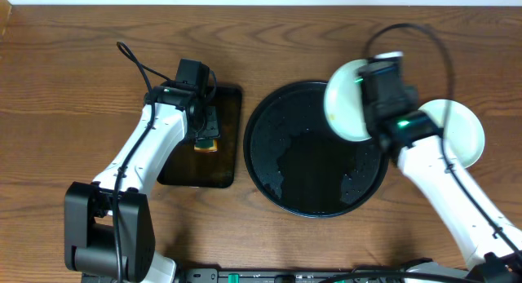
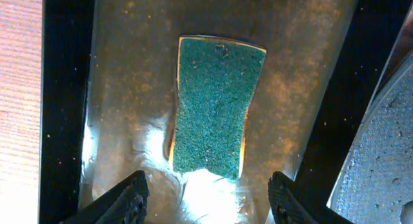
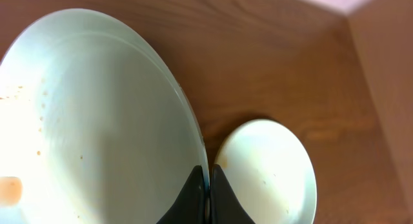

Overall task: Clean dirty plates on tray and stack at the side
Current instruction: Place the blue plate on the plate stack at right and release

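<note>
Plate pinched by right fingers; sponge in rectangular tray.

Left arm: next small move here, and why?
Probably lower the left gripper and close on the sponge: its fingers stand open over it, and the plate pinched by the right gripper shows brown marks.

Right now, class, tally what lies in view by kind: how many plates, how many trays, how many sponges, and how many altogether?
Plates: 2 (held plate, second plate)
Trays: 2 (round tray, rectangular tray)
Sponges: 1 (sponge)
Total: 5
</note>
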Robot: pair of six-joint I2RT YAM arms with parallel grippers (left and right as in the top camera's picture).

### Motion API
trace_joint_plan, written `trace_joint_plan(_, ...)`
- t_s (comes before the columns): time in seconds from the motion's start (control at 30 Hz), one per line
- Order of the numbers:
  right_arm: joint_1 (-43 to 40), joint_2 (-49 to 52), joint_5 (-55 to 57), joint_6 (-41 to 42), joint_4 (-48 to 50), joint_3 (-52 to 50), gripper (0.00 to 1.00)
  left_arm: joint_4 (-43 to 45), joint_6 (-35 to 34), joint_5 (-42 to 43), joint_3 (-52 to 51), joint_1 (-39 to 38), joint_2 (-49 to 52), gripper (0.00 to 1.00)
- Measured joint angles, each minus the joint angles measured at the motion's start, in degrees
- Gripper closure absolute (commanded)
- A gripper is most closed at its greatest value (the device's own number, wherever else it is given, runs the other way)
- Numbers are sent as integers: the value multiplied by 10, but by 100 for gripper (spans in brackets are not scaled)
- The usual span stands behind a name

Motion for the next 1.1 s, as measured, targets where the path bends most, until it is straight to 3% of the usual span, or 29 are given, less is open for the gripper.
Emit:
trace_joint_plan(0.37,-258,0,-80,62,-2,0,99,0,0,0,0,0,0,39)
trace_joint_plan(0.77,-385,56,-129,81,-1,0,98,0,0,0,0,0,0,39)
trace_joint_plan(0.83,-392,72,-139,83,-2,0,89,0,0,0,0,0,0,39)
trace_joint_plan(0.93,-393,78,-160,89,1,0,68,0,0,0,0,0,0,39)
trace_joint_plan(1.1,-393,74,-217,87,6,0,62,0,0,0,0,0,0,39)
